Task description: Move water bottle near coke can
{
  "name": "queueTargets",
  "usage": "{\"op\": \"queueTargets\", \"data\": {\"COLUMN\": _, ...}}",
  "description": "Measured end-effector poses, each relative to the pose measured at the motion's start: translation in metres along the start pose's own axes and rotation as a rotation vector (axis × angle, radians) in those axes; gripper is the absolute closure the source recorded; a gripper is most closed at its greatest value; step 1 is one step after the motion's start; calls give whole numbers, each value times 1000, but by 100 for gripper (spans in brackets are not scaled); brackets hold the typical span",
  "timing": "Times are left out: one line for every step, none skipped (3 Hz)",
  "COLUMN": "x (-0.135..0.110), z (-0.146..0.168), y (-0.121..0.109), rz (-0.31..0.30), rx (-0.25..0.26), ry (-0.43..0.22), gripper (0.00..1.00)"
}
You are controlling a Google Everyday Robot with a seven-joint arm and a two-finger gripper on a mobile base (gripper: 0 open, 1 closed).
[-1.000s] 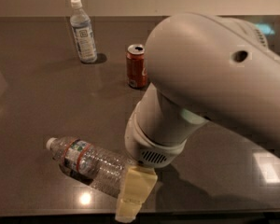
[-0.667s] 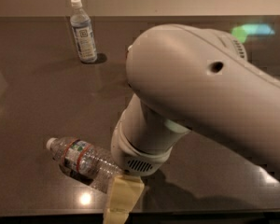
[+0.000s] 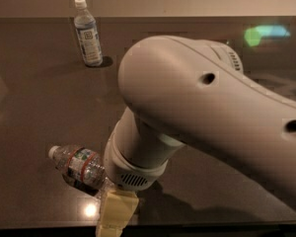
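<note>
The water bottle lies on its side at the lower left of the dark table, white cap pointing left, red bands on its label. Its right end is hidden behind my arm. My gripper hangs at the bottom edge of the camera view, right at the bottle's hidden right end. The bulky white arm fills the middle and right of the view. The coke can is hidden behind the arm.
A smooth bottle with a pale blue-white label stands upright at the back left. The dark table runs to a pale wall at the back, and its front edge lies just below the gripper.
My arm has swung left and now covers the coke can, which showed a second ago. The gripper has shifted left along the lying bottle. The bottles have not moved.
</note>
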State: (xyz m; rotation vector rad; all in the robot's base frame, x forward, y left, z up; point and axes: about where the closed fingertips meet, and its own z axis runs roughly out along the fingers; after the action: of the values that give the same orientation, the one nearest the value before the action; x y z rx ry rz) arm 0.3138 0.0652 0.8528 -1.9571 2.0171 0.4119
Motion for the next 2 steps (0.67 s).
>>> {"op": "queueTargets", "data": {"x": 2, "z": -8, "y": -21, "rz": 29, "rx": 71, "ry": -26, "gripper": 18}}
{"op": "queueTargets", "data": {"x": 5, "z": -19, "y": -38, "rz": 56, "rx": 124, "ry": -47, "gripper": 41}}
